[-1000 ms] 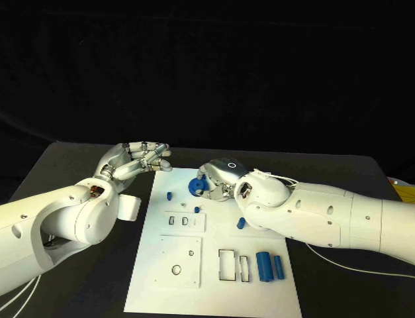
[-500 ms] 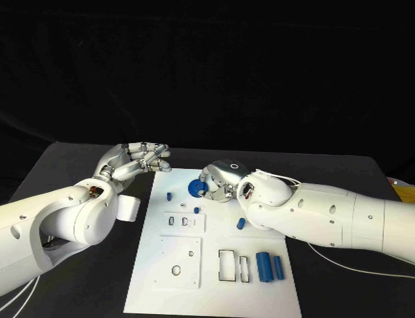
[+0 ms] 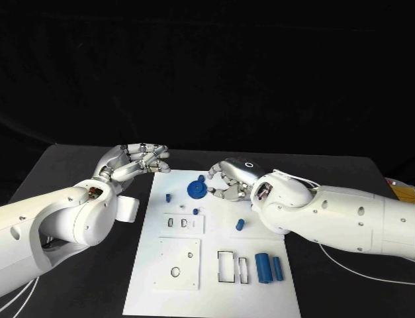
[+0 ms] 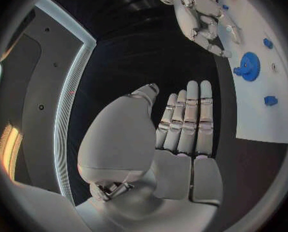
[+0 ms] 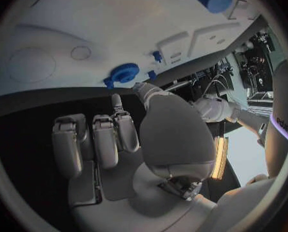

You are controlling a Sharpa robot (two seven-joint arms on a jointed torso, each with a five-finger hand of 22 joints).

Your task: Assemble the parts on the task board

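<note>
Near the middle of the head view lies the white task board (image 3: 217, 265), with a blue gear-shaped part (image 3: 196, 189) at its upper end. Just right of that gear hovers the right hand (image 3: 231, 177), fingers apart and holding nothing. At the board's upper left corner sits the left hand (image 3: 136, 161), fingers curled inward, empty. Two blue cylinders (image 3: 268, 266) lie at the board's lower right.

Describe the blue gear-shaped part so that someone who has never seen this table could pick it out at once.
Start at the white task board in the middle of the black table and go to its far end. There, just in front of the right hand, lies the blue gear. It is the one round, disc-shaped blue part; the other blue pieces are small pegs or long bars.
</note>
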